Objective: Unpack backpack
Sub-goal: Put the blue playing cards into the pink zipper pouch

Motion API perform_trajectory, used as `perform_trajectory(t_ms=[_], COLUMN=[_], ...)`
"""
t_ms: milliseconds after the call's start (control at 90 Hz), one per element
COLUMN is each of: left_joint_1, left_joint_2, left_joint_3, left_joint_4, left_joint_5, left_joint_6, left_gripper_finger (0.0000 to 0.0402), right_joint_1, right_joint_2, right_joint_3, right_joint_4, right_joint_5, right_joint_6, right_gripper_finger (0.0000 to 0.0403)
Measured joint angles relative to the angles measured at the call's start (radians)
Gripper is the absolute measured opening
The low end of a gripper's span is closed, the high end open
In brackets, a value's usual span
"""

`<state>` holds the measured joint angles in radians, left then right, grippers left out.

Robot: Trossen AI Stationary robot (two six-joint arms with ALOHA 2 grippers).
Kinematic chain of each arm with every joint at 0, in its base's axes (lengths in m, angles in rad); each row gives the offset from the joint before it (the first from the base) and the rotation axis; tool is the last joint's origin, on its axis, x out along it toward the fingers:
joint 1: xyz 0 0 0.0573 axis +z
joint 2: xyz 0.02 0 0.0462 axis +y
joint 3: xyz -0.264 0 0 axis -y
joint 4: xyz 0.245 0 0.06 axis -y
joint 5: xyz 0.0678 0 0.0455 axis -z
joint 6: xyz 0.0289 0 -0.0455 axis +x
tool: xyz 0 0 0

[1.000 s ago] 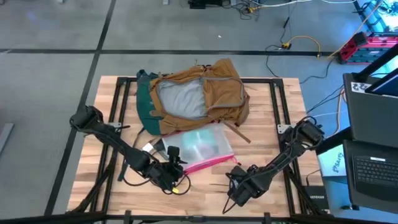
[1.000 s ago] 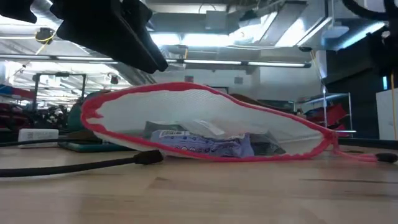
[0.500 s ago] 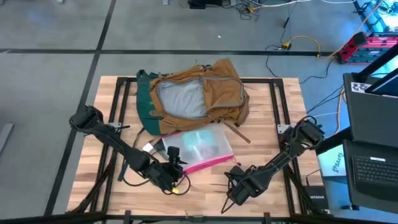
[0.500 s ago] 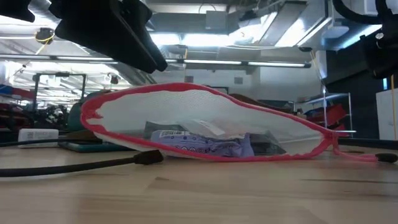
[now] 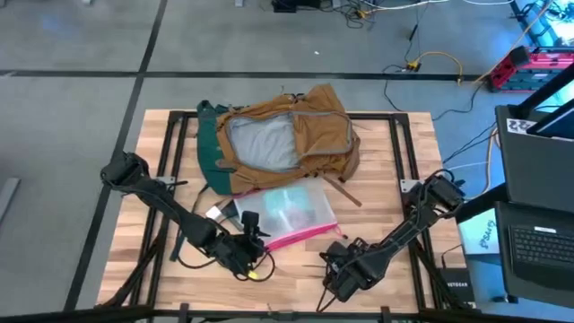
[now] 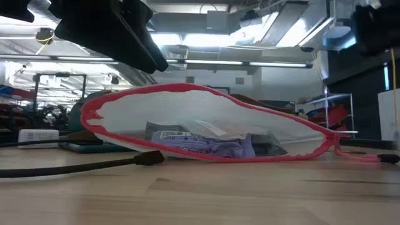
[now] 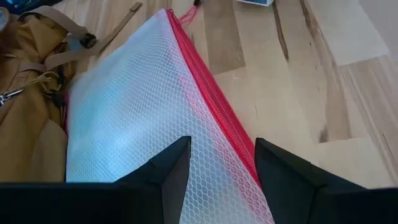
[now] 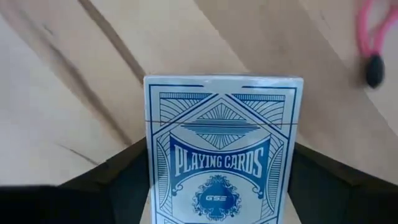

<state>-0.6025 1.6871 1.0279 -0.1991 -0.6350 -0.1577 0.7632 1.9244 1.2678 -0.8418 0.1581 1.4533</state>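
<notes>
A: Which step is in hand?
B: Packing the playing cards into the zip pouch, I judge. The backpack lies open at the far middle of the desk [image 5: 408,170], grey lining up. Just nearside of the backpack, touching its edge, lies the clear mesh zip pouch [image 5: 291,213] with its pink zipper.
A: And the arms?
B: The right gripper [image 5: 336,280] is low over the desk, nearside of the backpack and past the pouch's zipper end; its fingers are closed on a box of playing cards [image 8: 222,152]. The left gripper [image 7: 217,177] sits at the pouch's nearside edge, fingers apart with the mesh between them, holding nothing.
A: Next move?
B: Probably putting the cards into the pouch, then spreading the fingers; whether anything remains inside the backpack I cannot tell
</notes>
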Motion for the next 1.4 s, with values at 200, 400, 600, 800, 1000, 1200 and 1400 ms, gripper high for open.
perform_trajectory(t_ms=[200,400,600,800,1000,1200,1400], left_joint_1=[0.000,-0.007,-0.014,-0.002,0.024,0.029,0.011], left_joint_2=[0.000,0.000,0.009,0.095,0.129,0.129,0.130], left_joint_3=[0.000,0.000,0.000,0.000,0.000,0.000,0.000], left_joint_4=[0.000,0.001,0.005,0.014,0.023,0.024,0.025], left_joint_5=[0.007,0.071,0.104,0.092,-0.007,-0.031,0.043], left_joint_6=[0.008,-0.006,-0.017,0.011,0.001,-0.002,-0.025], left_gripper_finger=[0.0164,0.0164,0.0164,0.0164,0.0164,0.0164,0.0164], right_joint_1=[-0.004,-0.032,-0.075,-0.121,-0.150,-0.155,-0.155], right_joint_2=[-0.002,-0.004,-0.005,-0.005,-0.006,-0.006,-0.007], right_joint_3=[0.059,0.081,0.091,0.092,0.092,0.092,0.092], right_joint_4=[-0.016,-0.005,0.034,0.122,0.166,0.168,0.168], right_joint_5=[0.072,0.128,0.166,0.172,0.172,0.171,0.170], right_joint_6=[-0.048,-0.115,-0.206,-0.307,-0.361,-0.363,-0.365], right_gripper_finger=[0.0289,0.0289,0.0289,0.0289,0.0289,0.0289,0.0289])
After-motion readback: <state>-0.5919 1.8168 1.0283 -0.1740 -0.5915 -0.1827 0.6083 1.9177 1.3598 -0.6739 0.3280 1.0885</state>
